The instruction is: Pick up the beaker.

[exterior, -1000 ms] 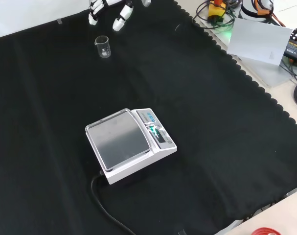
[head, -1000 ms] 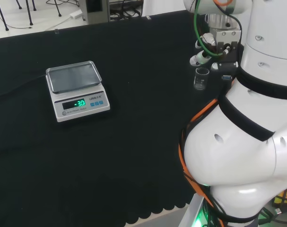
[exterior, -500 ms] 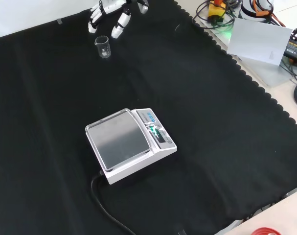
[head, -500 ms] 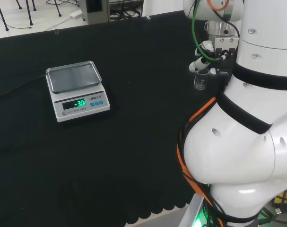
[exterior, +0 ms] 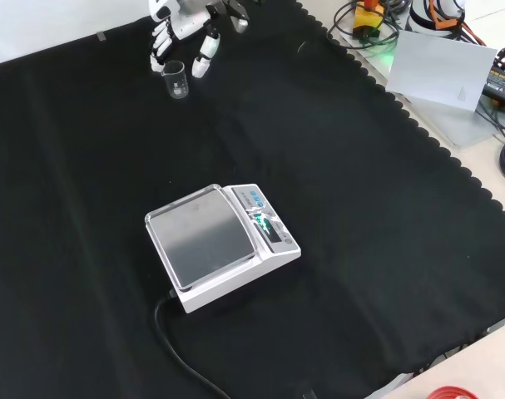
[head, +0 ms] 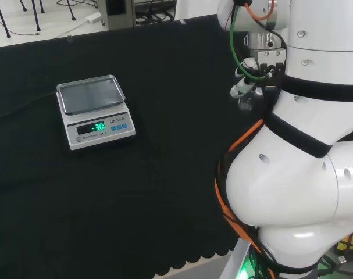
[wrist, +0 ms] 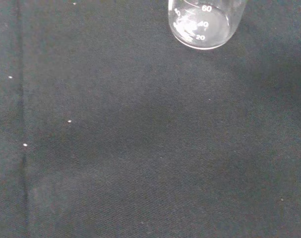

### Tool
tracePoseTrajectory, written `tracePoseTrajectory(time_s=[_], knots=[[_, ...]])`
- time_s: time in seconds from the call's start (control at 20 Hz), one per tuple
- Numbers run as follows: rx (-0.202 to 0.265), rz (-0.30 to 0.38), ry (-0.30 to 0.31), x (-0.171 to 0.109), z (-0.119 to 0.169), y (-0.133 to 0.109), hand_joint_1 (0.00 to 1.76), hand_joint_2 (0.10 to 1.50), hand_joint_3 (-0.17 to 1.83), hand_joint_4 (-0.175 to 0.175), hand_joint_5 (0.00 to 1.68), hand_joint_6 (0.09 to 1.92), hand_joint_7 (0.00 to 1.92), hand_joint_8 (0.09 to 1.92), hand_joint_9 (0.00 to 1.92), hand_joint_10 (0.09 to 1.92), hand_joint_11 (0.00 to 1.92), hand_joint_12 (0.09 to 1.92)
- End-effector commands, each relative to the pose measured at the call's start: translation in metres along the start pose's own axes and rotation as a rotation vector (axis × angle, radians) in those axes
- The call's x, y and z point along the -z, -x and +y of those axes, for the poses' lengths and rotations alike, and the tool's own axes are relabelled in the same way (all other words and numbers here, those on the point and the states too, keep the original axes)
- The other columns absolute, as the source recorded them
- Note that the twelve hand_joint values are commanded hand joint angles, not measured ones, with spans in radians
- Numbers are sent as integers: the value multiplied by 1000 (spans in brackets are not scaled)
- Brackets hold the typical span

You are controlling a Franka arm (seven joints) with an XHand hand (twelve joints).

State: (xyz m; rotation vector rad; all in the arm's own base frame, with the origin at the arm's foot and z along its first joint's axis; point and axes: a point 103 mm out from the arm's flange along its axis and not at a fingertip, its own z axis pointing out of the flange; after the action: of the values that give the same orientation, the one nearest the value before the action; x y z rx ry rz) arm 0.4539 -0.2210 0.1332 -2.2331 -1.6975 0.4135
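A small clear glass beaker (exterior: 175, 81) with printed graduations stands upright on the black cloth near its far edge in the front view. It looks empty in the wrist view, where the beaker (wrist: 202, 25) is close. The black and white hand (exterior: 185, 23) hangs just above and behind it, open, with fingertips (exterior: 200, 65) reaching down on either side of the rim. Whether they touch the glass I cannot tell. In the head view the hand (head: 244, 86) partly covers the beaker (head: 245, 104), right beside the arm's white links.
A grey electronic scale (exterior: 219, 241) with a lit green display sits mid-cloth, its black cable (exterior: 173, 349) trailing toward the near edge. The same scale (head: 95, 110) is well left of the hand in the head view. A white sheet (exterior: 439, 62) and wires lie beyond the cloth's scalloped right edge.
The hand has come down and forward over the beaker, so its fingers now straddle the rim. The beaker and the scale have not moved.
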Motion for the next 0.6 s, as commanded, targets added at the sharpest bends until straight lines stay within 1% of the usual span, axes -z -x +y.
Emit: tracePoseTrajectory(time_s=[0.05, 0.15, 0.3, 0.45, 0.6], knots=[[-29, -11, -13, -4, 3, 9, 865, 1012, -175, -24, 286, 197, 127, 663, 273, 815, 78, 1443], [-36, -25, -20, -5, 6, 11, 883, 1012, -175, -23, 283, 191, 123, 663, 275, 817, 86, 1443], [-51, -32, -47, -7, 11, 14, 892, 1013, -175, -23, 284, 186, 108, 660, 279, 820, 95, 1442], [-52, -30, -65, -11, 16, 16, 895, 1014, -175, -17, 258, 169, 70, 647, 269, 818, 100, 1439], [-47, -26, -66, -13, 20, 16, 896, 1015, -175, -13, 244, 157, 56, 642, 261, 818, 102, 1436]])
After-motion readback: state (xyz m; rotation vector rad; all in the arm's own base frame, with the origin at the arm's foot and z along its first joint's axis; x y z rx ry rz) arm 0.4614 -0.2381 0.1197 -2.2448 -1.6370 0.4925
